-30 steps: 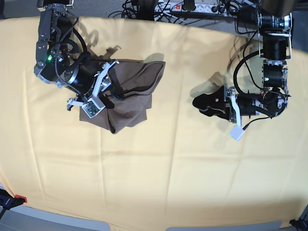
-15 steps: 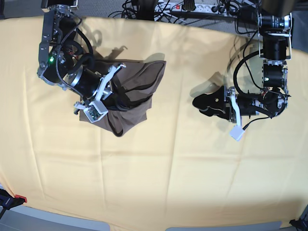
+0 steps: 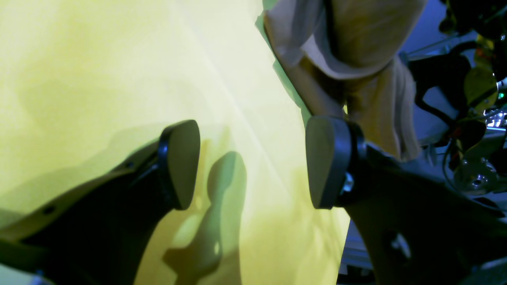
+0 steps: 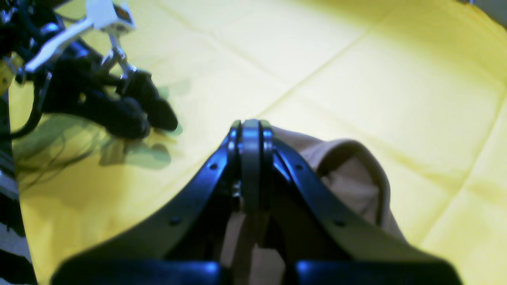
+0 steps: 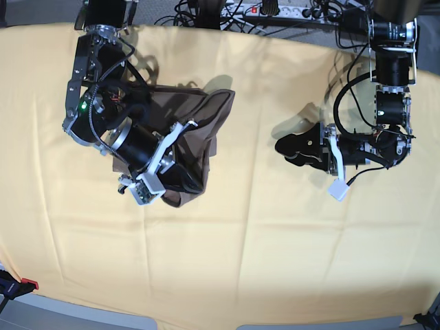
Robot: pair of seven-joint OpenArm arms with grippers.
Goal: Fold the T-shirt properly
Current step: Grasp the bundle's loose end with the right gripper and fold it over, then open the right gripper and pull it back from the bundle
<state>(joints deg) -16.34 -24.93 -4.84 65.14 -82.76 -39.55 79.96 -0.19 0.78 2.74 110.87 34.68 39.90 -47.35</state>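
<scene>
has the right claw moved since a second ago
Yes. In the base view the right claw, shut on the T-shirt, went toward the yellow cloth's near edge.

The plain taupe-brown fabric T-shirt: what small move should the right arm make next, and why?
Probably open now and let go of the pinched fold of the plain taupe-brown fabric T-shirt, so that it drops toward the near edge. The right gripper is shut on the shirt's fabric, and the shirt lies bunched and uneven on the large yellow cloth. The left gripper is open and apart.
</scene>
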